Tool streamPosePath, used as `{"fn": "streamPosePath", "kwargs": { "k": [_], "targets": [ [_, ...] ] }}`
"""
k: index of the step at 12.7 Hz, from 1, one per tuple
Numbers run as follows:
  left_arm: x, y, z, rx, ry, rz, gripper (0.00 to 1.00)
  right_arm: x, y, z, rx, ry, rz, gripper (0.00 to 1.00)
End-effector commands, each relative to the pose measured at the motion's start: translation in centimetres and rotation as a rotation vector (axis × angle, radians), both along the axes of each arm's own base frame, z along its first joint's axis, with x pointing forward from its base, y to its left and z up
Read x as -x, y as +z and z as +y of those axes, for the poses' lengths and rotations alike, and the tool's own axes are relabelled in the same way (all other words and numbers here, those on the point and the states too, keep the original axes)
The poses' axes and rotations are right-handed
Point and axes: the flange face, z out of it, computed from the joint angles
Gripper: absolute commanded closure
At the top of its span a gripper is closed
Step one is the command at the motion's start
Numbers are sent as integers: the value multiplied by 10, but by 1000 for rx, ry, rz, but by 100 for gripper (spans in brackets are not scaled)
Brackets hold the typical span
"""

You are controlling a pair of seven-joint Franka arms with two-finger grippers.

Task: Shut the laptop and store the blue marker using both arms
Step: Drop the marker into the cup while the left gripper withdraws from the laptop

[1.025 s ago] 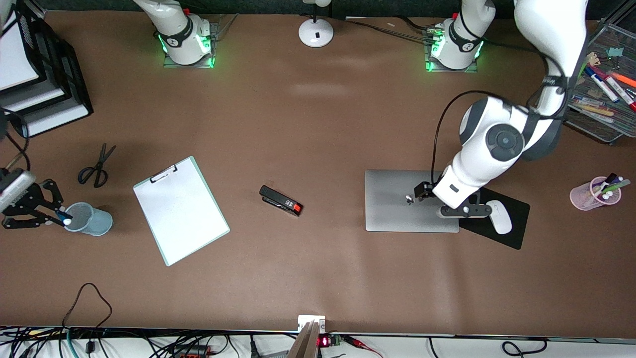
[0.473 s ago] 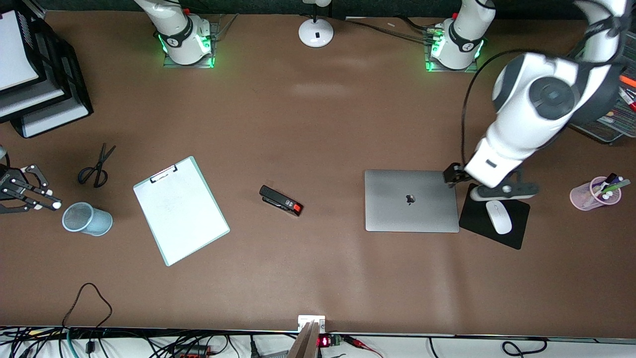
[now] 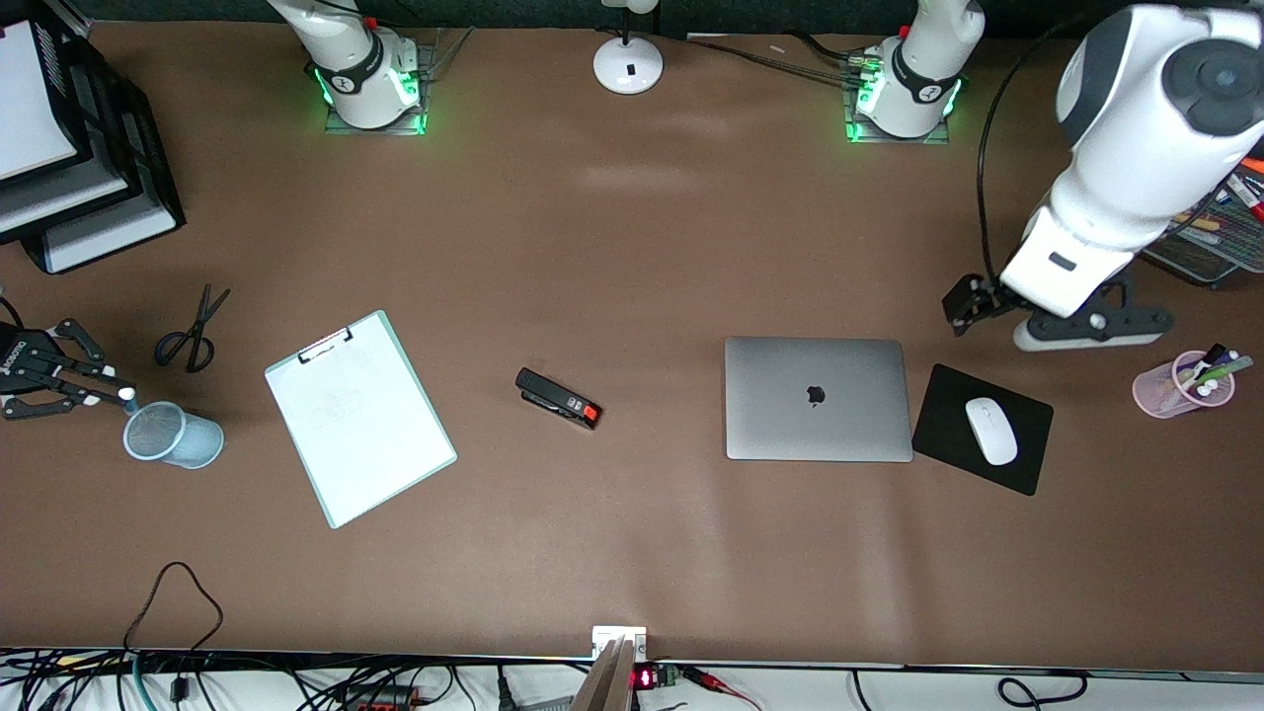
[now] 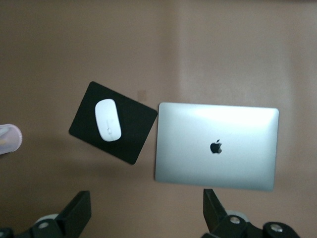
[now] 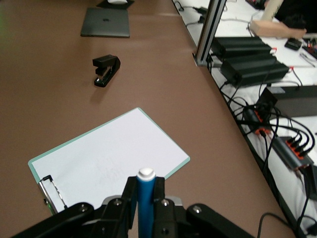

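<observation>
Right hand (image 3: 126, 395) clamps the blue marker (image 5: 145, 198) seemingly over the mesh cup's (image 3: 173, 435) rim; releasing may miss. Left hand (image 4: 143, 218) hovers spread beside the closed laptop (image 3: 818, 398).

The silver-grey laptop (image 3: 817, 398) lies shut, logo up, while the blue marker (image 5: 145, 198) is held at a slant in the right gripper, whitish end outward.

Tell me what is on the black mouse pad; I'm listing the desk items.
A white mouse lies on the black mouse pad, beside the closed laptop. Whatever lies under the mouse is covered.
</observation>
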Motion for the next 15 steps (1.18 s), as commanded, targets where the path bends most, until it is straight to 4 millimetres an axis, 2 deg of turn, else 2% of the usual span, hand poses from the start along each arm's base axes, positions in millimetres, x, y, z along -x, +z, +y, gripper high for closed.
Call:
{"fn": "streamPosePath", "kwargs": {
  "k": [1,3,6,10,13,15],
  "targets": [
    [8,32,9,-29,-36,23,0,-10,0,-13,-34,49,-77,100],
    [12,50,19,-23,-55,37,0,-11,-10,-16,-30,71,-98,100],
    [23,75,34,23,-68,66,0,-7,-43,-26,-55,86,-85,100],
    [45,96,36,44,-71,83,0,-3,-60,-32,-76,86,-74,100],
    [48,102,41,54,-72,102,0,-2,-76,-33,-82,98,-75,100],
    [53,126,47,57,-64,106,0,2,-88,-39,-86,99,-75,100]
  ]
}}
